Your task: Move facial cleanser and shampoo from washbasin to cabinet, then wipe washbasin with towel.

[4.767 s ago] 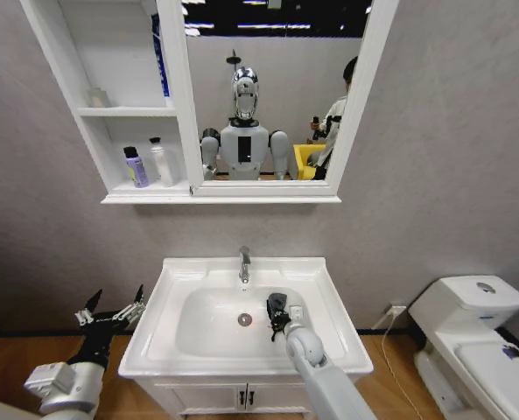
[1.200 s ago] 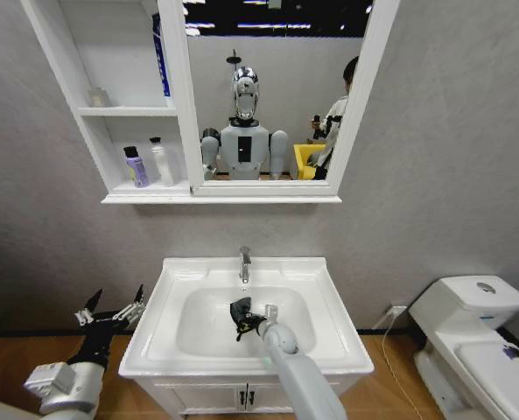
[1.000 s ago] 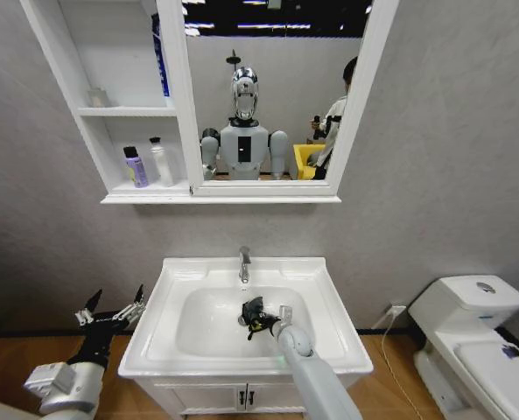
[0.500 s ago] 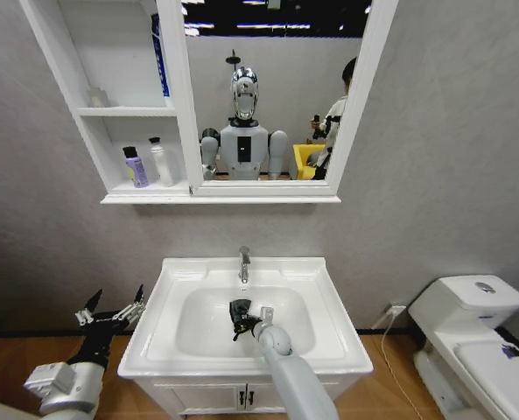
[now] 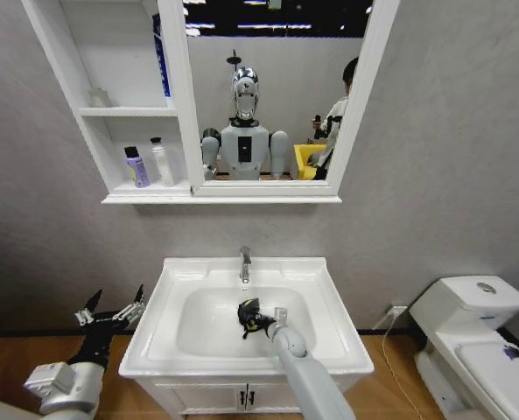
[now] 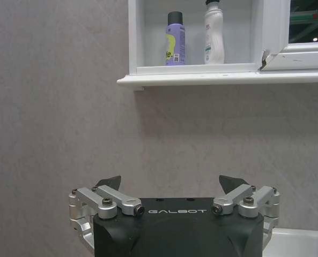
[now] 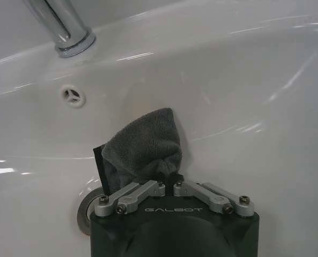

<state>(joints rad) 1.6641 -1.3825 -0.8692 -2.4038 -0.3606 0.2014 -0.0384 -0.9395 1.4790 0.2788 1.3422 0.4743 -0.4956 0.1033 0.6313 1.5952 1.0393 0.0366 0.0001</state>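
Down at the far left, the left gripper (image 5: 112,311) hung beside the washbasin (image 5: 167,289) with its fingers spread wide apart, holding nothing — in its wrist view it faced the grey wall below the cabinet (image 6: 196,79). On the cabinet's lowest shelf stood the facial cleanser (image 5: 136,167), upright, with the shampoo (image 5: 160,162) just beside it on the mirror side; both bottles also appeared from the left wrist, the facial cleanser (image 6: 175,38) and the shampoo (image 6: 214,32) close together. Further right, inside the oval bowl, the right gripper (image 5: 249,316) was closed on the towel (image 7: 143,149) — the dark cloth was pressed against the white ceramic next to the drain (image 7: 84,213), below the chrome faucet (image 5: 244,262).
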